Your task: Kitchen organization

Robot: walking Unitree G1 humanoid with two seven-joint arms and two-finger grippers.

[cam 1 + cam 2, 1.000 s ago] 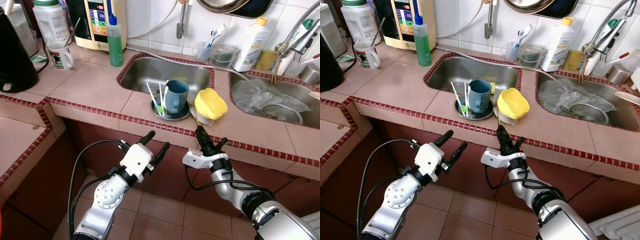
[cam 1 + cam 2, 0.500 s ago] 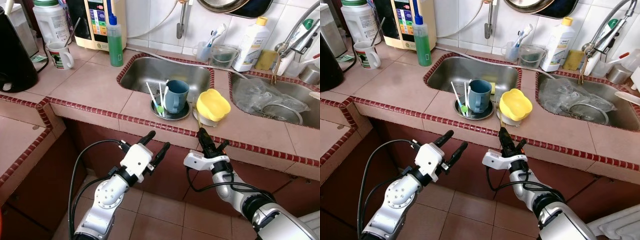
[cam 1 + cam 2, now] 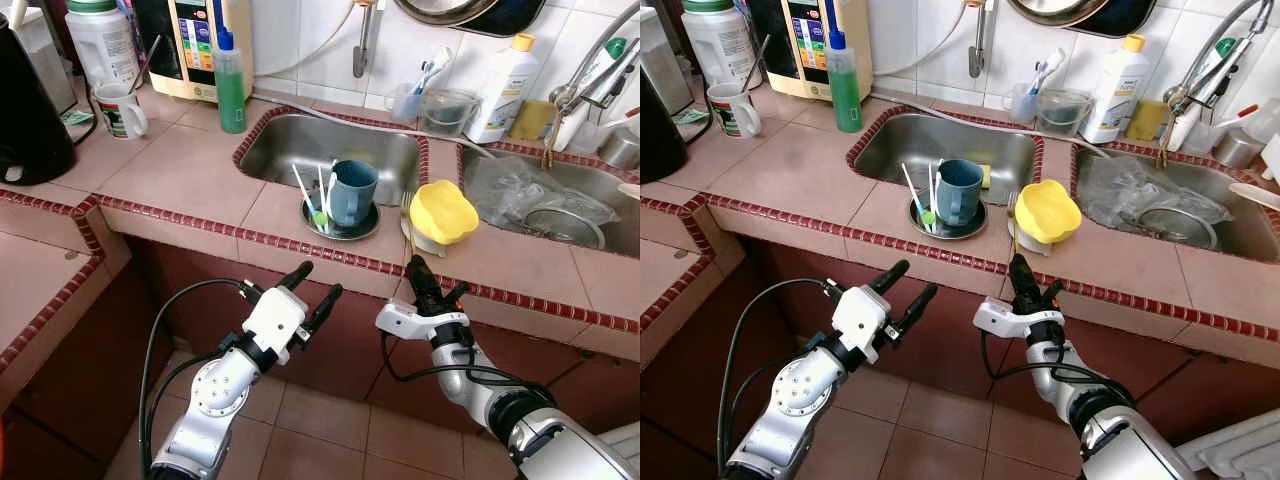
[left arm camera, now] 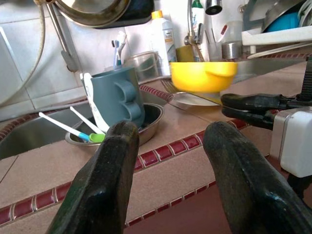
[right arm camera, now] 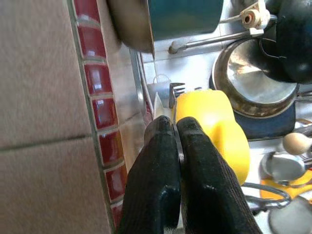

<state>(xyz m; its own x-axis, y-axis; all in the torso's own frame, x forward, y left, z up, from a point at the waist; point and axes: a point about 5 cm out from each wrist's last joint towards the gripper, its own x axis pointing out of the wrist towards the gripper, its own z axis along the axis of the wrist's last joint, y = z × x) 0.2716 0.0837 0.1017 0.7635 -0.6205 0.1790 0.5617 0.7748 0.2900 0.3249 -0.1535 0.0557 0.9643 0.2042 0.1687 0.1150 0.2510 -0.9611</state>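
Fork [image 3: 407, 215] pinched roughly level by right gripper [image 3: 418, 281] at counter edge.

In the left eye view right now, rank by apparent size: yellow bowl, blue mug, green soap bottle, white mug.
1. Green soap bottle, tallest though slim.
2. Yellow bowl and blue mug look alike; the bowl spreads wider, so I won't rank them.
3. White mug, smallest, but farther back, so nearness may exaggerate this.

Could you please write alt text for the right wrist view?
The right gripper is shut on a fork, beside a yellow bowl on a tiled counter with a red edge.
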